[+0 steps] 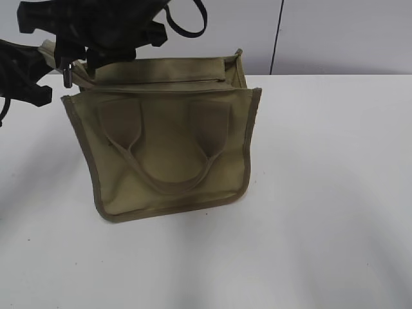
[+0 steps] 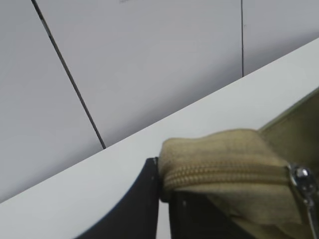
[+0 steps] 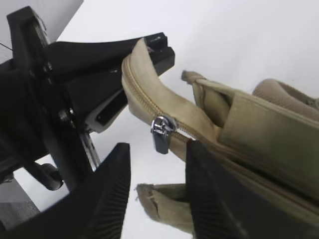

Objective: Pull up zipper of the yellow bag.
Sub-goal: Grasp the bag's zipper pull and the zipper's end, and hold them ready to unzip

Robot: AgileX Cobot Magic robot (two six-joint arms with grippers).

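My left claw [image 3: 144,47] is clamped on the end tab of the zipper [image 3: 149,107], the strip of khaki tape that sticks out past the corner of the yellow bag [image 1: 170,145]. In the left wrist view that tape end bulges just above the dark fingers, closed teeth running across it to the metal slider [image 2: 301,179] at the frame's right edge.

My right claw [image 3: 157,199] stands apart, its two ribbed fingers [image 3: 107,199] straddling the gap just below the slider and gripping nothing. In the right wrist view the small grey pull tab [image 3: 162,142] hangs down from the slider, between the fingertips and a little above them.

The bag stands upright on the white desk [image 1: 322,193], front panel and looped handles facing the exterior camera, with both arms bunched at its upper left corner. From there the zip line along the top panel looks dark and slack toward the right, so I judge most of it is not yet drawn.

I read this as the anchoring step done and the slider grab in hand. Next I need to lift the right claw slightly so the pull tab sits between the fingers, close on it squarely, then draw along the zip line while the left claw holds the tape taut. The tab is small and dangling; a skewed close could knock it aside.
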